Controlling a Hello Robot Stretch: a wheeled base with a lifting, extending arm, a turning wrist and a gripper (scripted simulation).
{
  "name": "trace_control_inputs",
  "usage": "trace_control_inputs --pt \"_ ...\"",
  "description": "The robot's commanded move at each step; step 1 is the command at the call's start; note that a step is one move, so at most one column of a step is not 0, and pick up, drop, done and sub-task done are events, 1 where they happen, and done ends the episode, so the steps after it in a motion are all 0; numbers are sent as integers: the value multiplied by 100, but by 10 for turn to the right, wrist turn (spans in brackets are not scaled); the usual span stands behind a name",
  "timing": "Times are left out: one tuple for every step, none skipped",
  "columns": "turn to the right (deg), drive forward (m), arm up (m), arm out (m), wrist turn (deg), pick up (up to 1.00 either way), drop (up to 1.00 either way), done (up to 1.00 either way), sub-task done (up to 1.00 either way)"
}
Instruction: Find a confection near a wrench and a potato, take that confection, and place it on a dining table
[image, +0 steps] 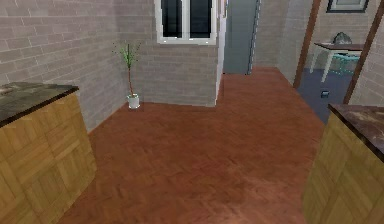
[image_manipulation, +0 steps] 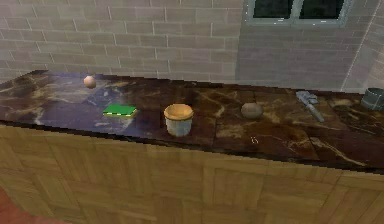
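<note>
A long counter with a dark marbled top and a wooden front runs across the arm side view. Near its middle stands a tan, round, cake-like thing. To the right of it lies a brown, potato-like lump. Farther right a grey wrench lies aslant on the top. In the forward view, a table stands in a far room beyond a doorway at the right.
A flat green thing, a small pinkish ball and a grey cup also sit on the counter. Ahead, red wooden floor runs between two counters. A potted plant stands by the brick wall.
</note>
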Motion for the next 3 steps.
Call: trace_control_inputs --pt "0 0 38 0 0 0 0 0 0" --pt "0 0 0 34 0 0 0 0 0" --pt "0 0 0 0 450 0 0 0 0"
